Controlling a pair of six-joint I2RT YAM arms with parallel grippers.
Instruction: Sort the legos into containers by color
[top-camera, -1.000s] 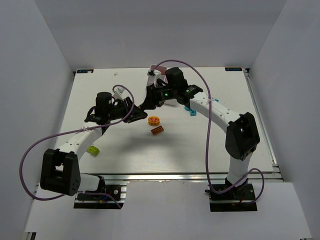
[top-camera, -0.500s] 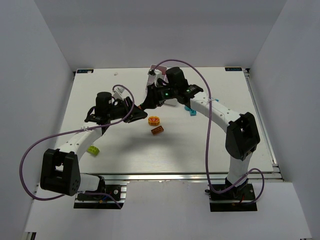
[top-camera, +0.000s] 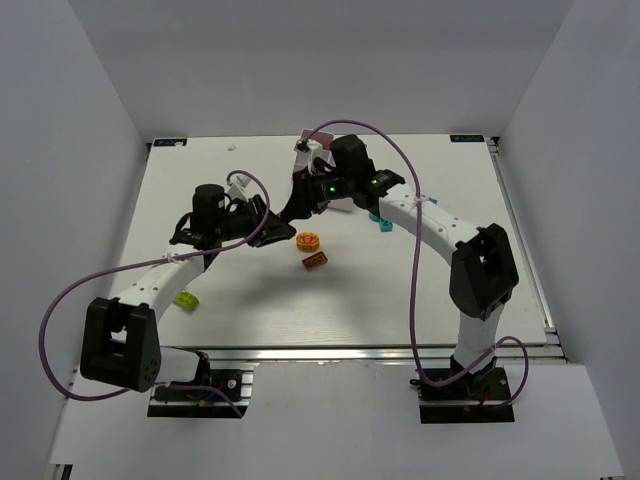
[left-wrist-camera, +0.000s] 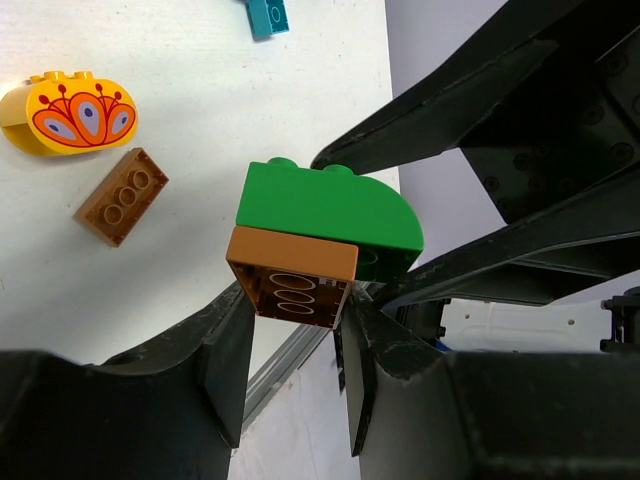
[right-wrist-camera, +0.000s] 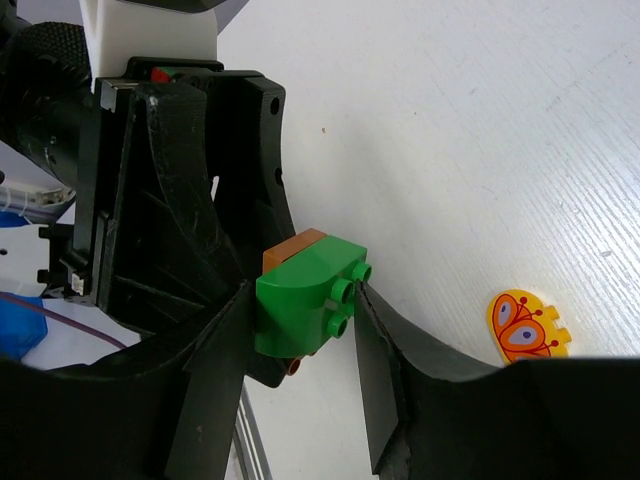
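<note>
A two-colour stack hangs above the table between both grippers. My left gripper (left-wrist-camera: 290, 300) is shut on its orange-brown brick (left-wrist-camera: 290, 282). My right gripper (right-wrist-camera: 305, 305) is shut on its green brick (right-wrist-camera: 305, 300). The green brick also shows in the left wrist view (left-wrist-camera: 330, 210), and the orange-brown one in the right wrist view (right-wrist-camera: 293, 246). In the top view the left gripper (top-camera: 276, 230) and right gripper (top-camera: 293, 212) meet tip to tip and hide the stack. The white containers are partly in view behind the right gripper.
A yellow rounded brick with an orange pattern (top-camera: 308, 240) and a flat orange-brown brick (top-camera: 316, 261) lie just right of the grippers. A cyan brick (top-camera: 381, 221) lies under the right arm. A lime brick (top-camera: 185, 298) lies near the left arm's base.
</note>
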